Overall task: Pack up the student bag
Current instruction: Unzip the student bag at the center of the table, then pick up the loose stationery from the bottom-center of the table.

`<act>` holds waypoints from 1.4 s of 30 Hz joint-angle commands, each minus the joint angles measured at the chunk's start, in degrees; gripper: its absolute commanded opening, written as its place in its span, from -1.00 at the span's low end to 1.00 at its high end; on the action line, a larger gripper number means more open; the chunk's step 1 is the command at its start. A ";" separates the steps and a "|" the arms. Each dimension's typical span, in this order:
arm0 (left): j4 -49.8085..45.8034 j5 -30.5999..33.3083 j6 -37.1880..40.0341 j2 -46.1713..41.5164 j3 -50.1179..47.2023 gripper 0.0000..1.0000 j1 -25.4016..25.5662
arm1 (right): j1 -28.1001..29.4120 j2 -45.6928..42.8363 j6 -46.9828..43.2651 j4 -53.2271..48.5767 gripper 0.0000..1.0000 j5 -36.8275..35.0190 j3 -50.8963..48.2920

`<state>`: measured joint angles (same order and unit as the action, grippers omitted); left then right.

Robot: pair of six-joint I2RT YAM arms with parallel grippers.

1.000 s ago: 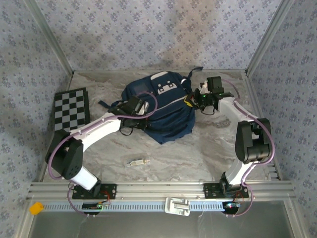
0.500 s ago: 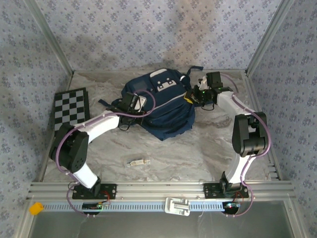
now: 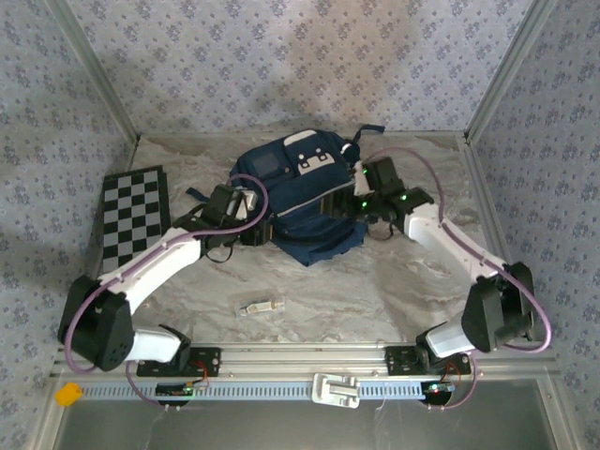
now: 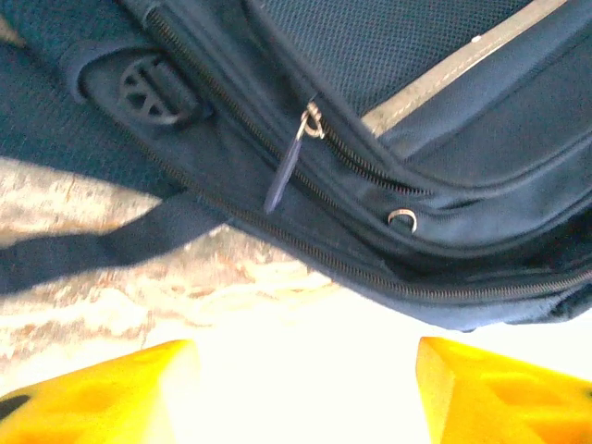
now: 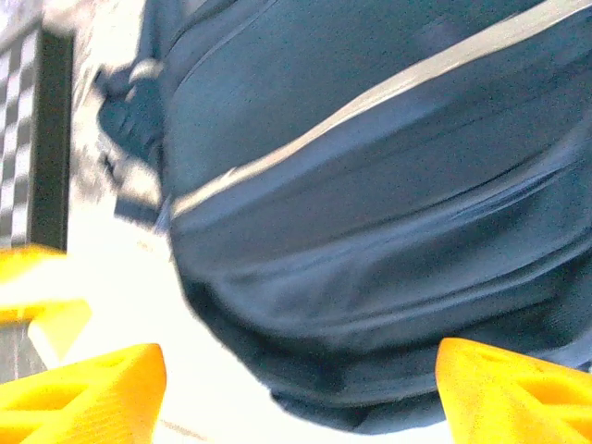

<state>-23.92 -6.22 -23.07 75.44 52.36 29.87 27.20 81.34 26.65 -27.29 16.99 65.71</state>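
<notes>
- Marbled bench (image 3: 375,291), patterned walls; student bag (image 3: 300,187) lies far-centre.
- Left pincer (image 4: 296,398), right pincer (image 5: 301,393): both open, empty, flanking bag.
- Likely positioning step; next needs grip on small pale item near centre front.

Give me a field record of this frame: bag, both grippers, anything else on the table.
bag: navy backpack, lying far centre on the table
zip pull: hangs loose on the bag's side, left wrist view
left gripper: open, at the bag's left side, holding nothing
right gripper: open, at the bag's right side, holding nothing
checkerboard: flat at the table's left edge
small pale item: near centre front, apart from the bag; too small to identify
</notes>
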 commanded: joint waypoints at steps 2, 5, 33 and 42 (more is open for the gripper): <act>-5.89 -0.06 -6.77 -5.39 -2.96 0.30 -0.61 | 9.33 -2.67 -5.54 -1.21 0.67 -7.29 -4.67; -7.27 0.91 -10.18 -8.82 -5.44 0.34 -0.94 | 16.55 -2.43 -9.14 1.83 0.74 -8.04 -7.56; -19.86 9.71 -19.29 -26.83 -11.39 0.66 -5.39 | 40.71 24.81 -40.38 6.93 0.63 -12.38 1.96; -19.79 9.19 -18.96 -27.78 -12.10 0.69 -6.96 | 40.66 28.52 -42.67 5.78 0.42 -9.86 4.58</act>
<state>-42.48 2.66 -41.69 48.38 40.82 23.55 67.61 108.47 -14.22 -19.88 5.82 68.45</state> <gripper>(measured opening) 0.843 0.718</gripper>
